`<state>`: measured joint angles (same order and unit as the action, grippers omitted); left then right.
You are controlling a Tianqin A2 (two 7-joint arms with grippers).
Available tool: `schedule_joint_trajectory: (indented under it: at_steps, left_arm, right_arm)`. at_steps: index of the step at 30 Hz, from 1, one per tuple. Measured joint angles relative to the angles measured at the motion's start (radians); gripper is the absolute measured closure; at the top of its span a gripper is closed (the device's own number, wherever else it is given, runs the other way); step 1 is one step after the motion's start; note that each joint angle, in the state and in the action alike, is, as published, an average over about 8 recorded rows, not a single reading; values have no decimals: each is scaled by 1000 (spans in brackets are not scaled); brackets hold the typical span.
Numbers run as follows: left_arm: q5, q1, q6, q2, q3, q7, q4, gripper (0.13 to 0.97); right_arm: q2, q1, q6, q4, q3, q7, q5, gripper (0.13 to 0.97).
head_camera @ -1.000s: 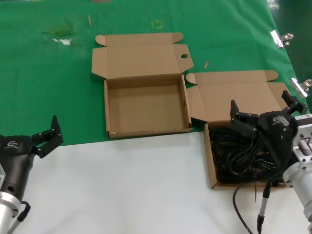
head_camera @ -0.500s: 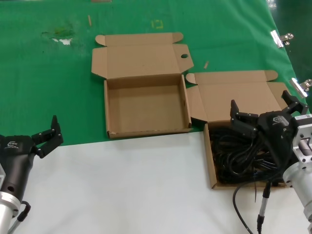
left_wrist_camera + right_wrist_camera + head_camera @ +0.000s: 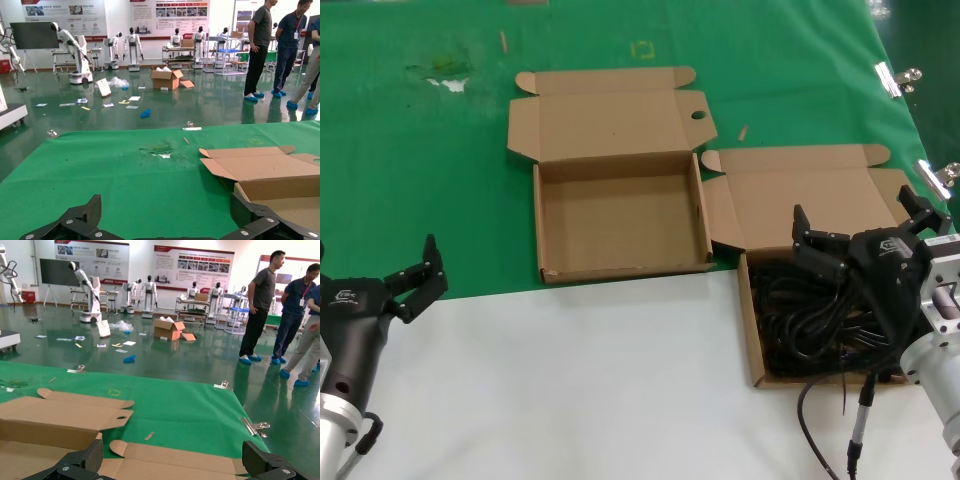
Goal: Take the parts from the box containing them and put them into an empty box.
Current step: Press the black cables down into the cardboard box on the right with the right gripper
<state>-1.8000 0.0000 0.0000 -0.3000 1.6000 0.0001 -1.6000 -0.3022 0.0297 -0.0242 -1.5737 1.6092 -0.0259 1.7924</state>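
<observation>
The box containing the parts (image 3: 752, 345) lies open at the right, its plain lid flap (image 3: 800, 195) folded back; black looped cords (image 3: 805, 320) fill it. My right gripper (image 3: 853, 212) hangs open just above those cords, holding nothing. In the right wrist view this gripper (image 3: 172, 456) frames the plain lid (image 3: 200, 462), and the cords are hidden. The empty box (image 3: 620, 215) sits in the middle, with a round hole (image 3: 698, 115) in its lid. My left gripper (image 3: 375, 262) rests open at the near left, away from both boxes; in the left wrist view this gripper (image 3: 165, 210) faces green cloth beside the empty box (image 3: 280, 186).
Green cloth (image 3: 420, 180) covers the far half of the table and a white surface (image 3: 620, 380) the near half. Metal clips (image 3: 895, 78) hold the cloth at the right edge. A black cable (image 3: 820, 420) dangles from my right arm. People (image 3: 260, 310) stand beyond the table.
</observation>
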Motion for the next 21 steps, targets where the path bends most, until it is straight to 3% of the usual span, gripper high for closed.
schedule_joint_trajectory:
  at_steps: [8,17,21]
  left_arm:
    - [0,0,0,0,0,0,0,244]
    - [0,0,0,0,0,0,0,400]
    - [0,0,0,0,0,0,0,507]
  right_arm:
    - [0,0,0,0,0,0,0,129]
    - [-2,-1,1,0,2,0,0,129]
    - [-8,-4,5,-2,8,1,-1,129]
